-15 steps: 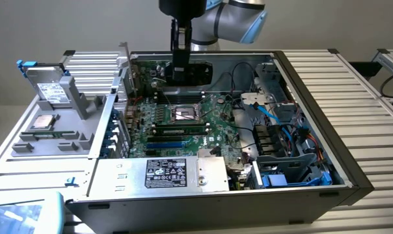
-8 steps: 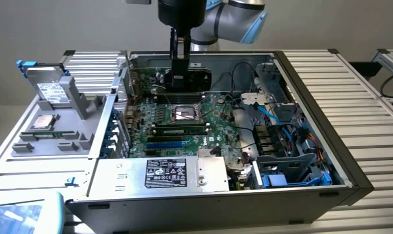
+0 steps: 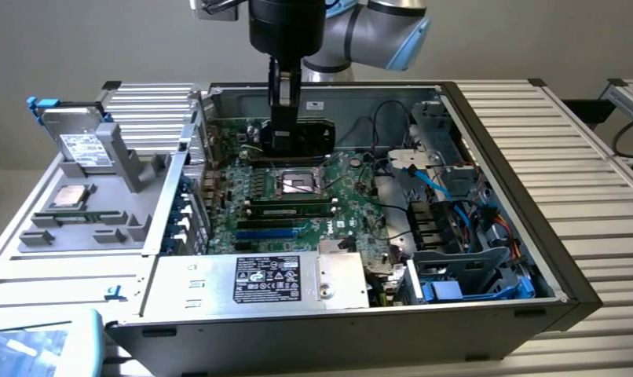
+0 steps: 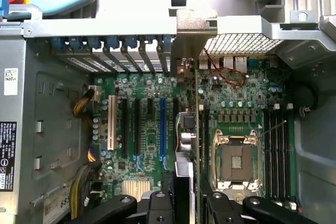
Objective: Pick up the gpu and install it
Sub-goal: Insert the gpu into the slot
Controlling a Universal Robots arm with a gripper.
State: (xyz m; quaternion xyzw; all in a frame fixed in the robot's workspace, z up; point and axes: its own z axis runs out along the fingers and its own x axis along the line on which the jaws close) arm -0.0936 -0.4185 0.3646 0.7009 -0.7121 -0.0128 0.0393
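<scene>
Away from the gripper [image 3: 283, 137], on the exterior view's left, a grey tray [image 3: 34, 243] sits beside the computer case [image 3: 505, 102] and has a metal drive [image 3: 84, 149] in it. Right at the gripper is the gpu [image 4: 195, 30]. The fingers [image 4: 157, 205] squeeze the card from both flat sides, so the gripper is closed on it. The card stands on its edge, with its silver end by the back wall of the case. So the picking up looks done. Below the gripper lies the green motherboard [image 3: 348, 196]. Seen from the wrist, the card hangs between the long blue slot [image 4: 163, 124] and the square chip socket [image 4: 236, 161]. It looks like it is up above the board and not pushed into a slot yet, so the putting in is left to do. Past the gripper, on the exterior view's right, blue cables [image 3: 437, 182] curl inside the case.
</scene>
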